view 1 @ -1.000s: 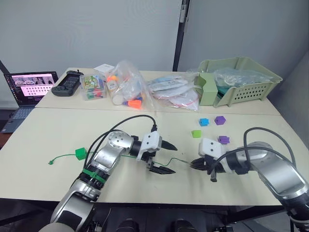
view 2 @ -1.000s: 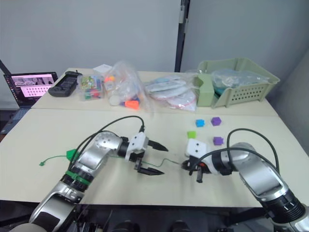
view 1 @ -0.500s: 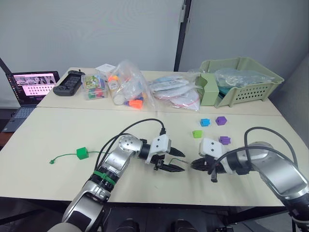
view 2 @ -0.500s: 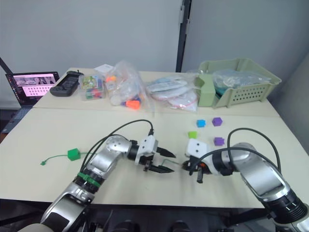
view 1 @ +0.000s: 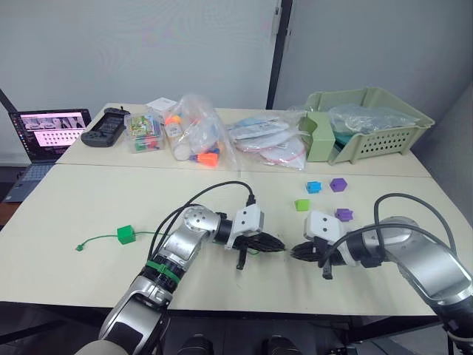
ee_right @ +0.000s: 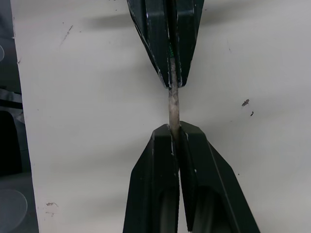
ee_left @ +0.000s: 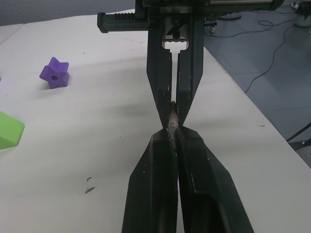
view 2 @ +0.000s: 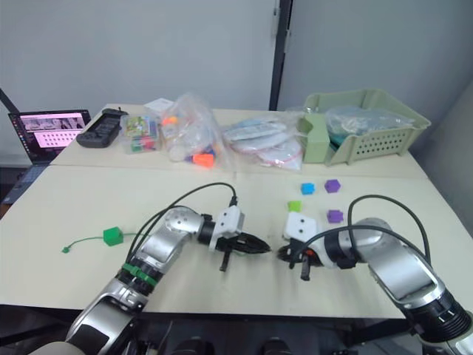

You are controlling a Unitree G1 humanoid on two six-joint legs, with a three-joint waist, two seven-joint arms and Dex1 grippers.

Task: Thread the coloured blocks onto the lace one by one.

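The lace [view 1: 151, 234] is a thin green cord lying across the table from a small knot [view 1: 77, 248] on the left. A dark green block [view 1: 125, 234] sits on it near the knot. Its pale stiff tip [ee_right: 173, 104] spans the short gap between my two grippers, which meet tip to tip near the table's front. My left gripper [view 1: 279, 248] is shut on the tip, and my right gripper [view 1: 295, 253] is shut on its other end. Loose on the table behind them lie a lime green block [view 1: 301, 205], a blue block [view 1: 313, 186] and two purple blocks [view 1: 337, 184] [view 1: 342, 214].
An open laptop stands off the table's left edge, and along the back of the table stand a black controller [view 1: 103, 126], clear bags of toys [view 1: 196, 133] and a pale green basket [view 1: 366, 122]. Black cables loop over both arms.
My left gripper has moved right, up to the right gripper, and closed from wide open onto the lace's pale tip. The right arm has stayed still.
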